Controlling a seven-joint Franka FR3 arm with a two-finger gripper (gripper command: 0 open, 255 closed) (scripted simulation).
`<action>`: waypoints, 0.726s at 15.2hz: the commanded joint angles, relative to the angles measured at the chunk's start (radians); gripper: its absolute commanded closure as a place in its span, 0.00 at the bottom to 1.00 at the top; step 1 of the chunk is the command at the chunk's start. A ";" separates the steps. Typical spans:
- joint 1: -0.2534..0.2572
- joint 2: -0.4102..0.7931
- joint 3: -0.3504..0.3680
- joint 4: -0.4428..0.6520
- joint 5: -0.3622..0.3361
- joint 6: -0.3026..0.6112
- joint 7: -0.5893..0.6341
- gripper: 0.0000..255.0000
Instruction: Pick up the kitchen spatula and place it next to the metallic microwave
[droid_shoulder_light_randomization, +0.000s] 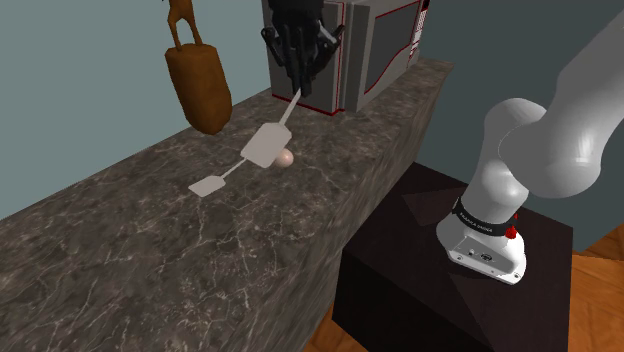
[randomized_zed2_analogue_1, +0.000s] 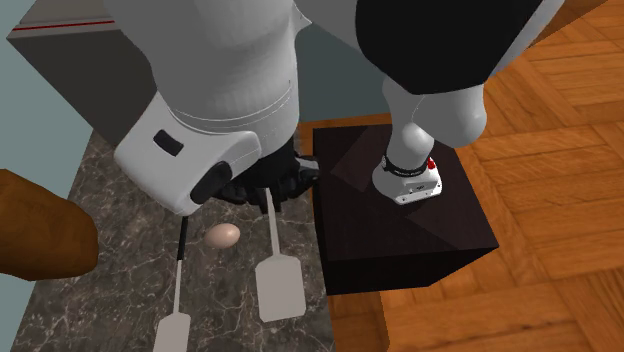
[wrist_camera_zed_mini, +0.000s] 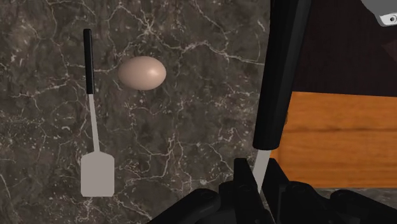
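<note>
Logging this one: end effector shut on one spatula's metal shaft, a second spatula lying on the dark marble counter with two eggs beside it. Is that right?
Not quite: only one egg lies beside the second spatula on the counter, as the wrist view shows. The rest stands: the end effector is shut on the metal shaft of the held spatula.

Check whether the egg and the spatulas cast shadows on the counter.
Shoulder view: no shadow under the egg, the held spatula or the lying spatula. Wrist view: the egg is shaded on its own surface, but casts none on the counter. Second exterior view: likewise none, flat light.
</note>
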 joint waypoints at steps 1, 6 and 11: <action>0.000 0.002 0.000 0.028 0.000 -0.026 -0.001 1.00; -0.001 0.020 0.000 0.114 -0.003 -0.095 -0.002 1.00; -0.002 0.043 0.001 0.207 -0.006 -0.165 -0.002 1.00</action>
